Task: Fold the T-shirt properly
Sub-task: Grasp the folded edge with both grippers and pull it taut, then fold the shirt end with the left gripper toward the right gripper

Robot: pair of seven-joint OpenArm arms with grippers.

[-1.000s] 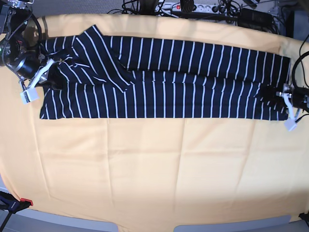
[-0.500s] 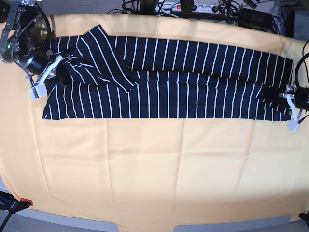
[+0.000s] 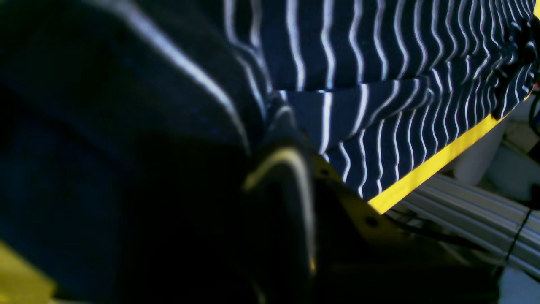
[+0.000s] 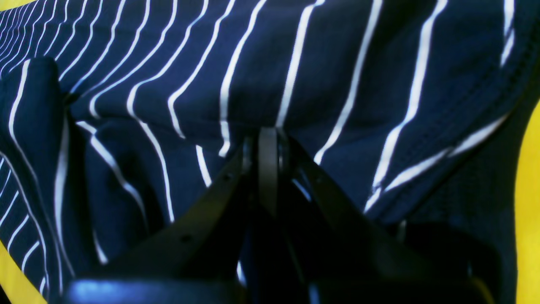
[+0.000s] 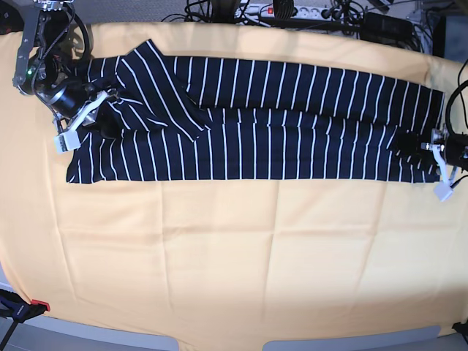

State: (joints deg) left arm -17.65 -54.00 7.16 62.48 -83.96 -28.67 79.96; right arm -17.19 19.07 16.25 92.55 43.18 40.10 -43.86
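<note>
Yellow table cover (image 5: 234, 263) bare in foreground. T-shirt (image 5: 278, 124) beyond, long narrow band along far side. Right gripper (image 4: 268, 141) clamped on cloth at one end; left gripper (image 5: 418, 142) pinching other end. Fabric looks soft, light, limp: likely sags, wrinkles. Best hold: end hems, corners.

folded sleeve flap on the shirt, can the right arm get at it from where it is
Probably yes. The right gripper is shut on the T-shirt right beside the folded sleeve flap, with nothing between them. But it would have to let go of the cloth first.
</note>
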